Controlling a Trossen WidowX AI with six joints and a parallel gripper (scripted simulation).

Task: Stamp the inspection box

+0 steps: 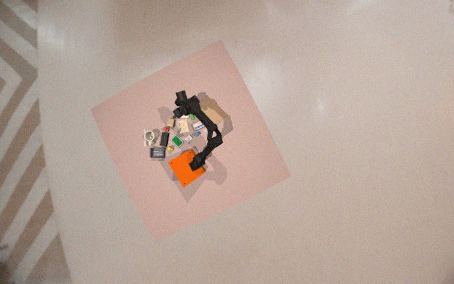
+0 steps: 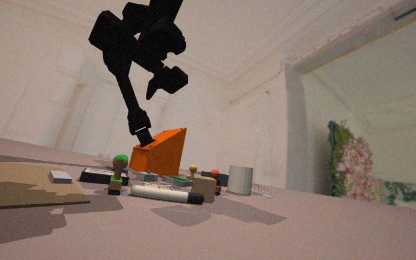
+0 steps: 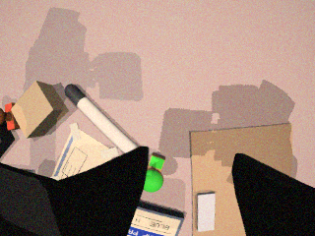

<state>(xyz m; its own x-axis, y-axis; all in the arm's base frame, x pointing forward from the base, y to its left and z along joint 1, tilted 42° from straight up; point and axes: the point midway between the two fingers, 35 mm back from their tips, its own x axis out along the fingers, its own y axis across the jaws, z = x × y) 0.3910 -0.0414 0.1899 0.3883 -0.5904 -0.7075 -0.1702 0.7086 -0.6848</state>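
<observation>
My gripper (image 3: 192,159) is open and empty, pointing down from high above the bench. A stamp with a green knob (image 1: 192,116) (image 2: 120,161) (image 3: 153,181) stands upright; in the wrist view it shows beside the left finger's tip. The cream card (image 1: 182,127) (image 3: 91,143) lies flat, with a printed outline partly hidden by that finger in the wrist view. A green pad (image 1: 177,141) (image 2: 177,180) lies in an open grey case. Stamps with a red knob (image 1: 165,128) (image 2: 215,174) and a yellow knob (image 1: 170,148) (image 2: 192,168) also stand there. No stamp's wording is readable.
A white marker (image 2: 159,193) (image 3: 105,123) and a wooden block (image 1: 171,122) (image 2: 203,188) (image 3: 31,110) lie near the card. A labelled box (image 1: 198,125) (image 3: 153,221) and brown board (image 3: 202,177) are near the green-knobbed stamp. A mug (image 1: 149,135) (image 2: 240,179) stands farther off.
</observation>
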